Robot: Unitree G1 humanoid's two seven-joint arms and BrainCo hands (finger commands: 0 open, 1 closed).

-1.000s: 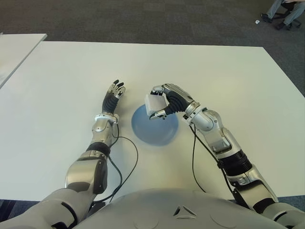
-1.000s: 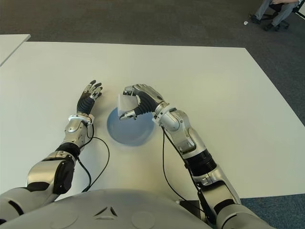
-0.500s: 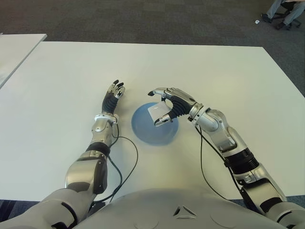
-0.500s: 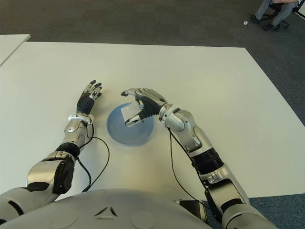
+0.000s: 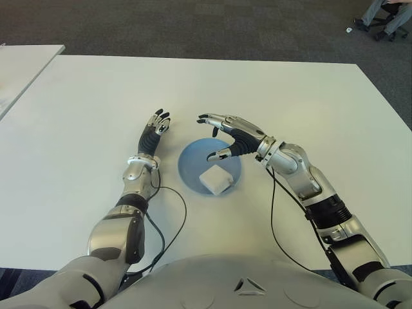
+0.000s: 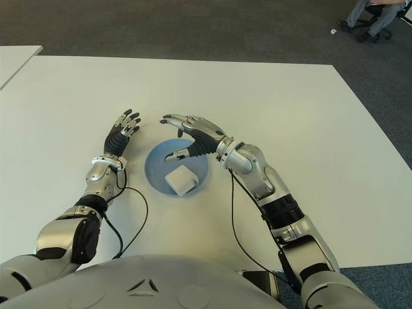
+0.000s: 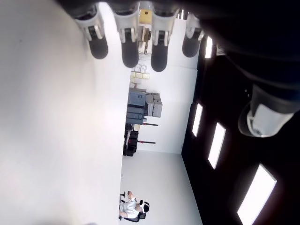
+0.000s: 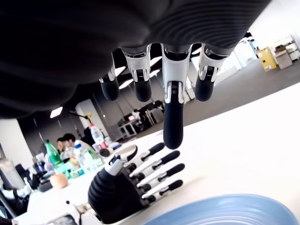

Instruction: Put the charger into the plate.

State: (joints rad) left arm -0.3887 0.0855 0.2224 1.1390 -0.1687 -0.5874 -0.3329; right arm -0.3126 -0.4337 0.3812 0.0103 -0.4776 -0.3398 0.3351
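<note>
A white, blocky charger (image 5: 215, 179) lies inside the round blue plate (image 5: 192, 161) in the middle of the white table. My right hand (image 5: 225, 136) hovers just above the plate's far edge, fingers spread and holding nothing. The plate's rim (image 8: 225, 206) shows in the right wrist view beneath those spread fingers (image 8: 172, 117). My left hand (image 5: 153, 132) shows to the left of the plate, fingers extended and empty.
A black cable (image 5: 168, 219) loops on the table (image 5: 309, 96) near my left forearm. A second white table (image 5: 22, 64) stands at the far left. A seated person's legs (image 5: 386, 16) show on the dark carpet at the far right.
My right hand opened and let go of the charger, which dropped into the plate. The hand has since lifted and spread wider. The left hand stayed put.
</note>
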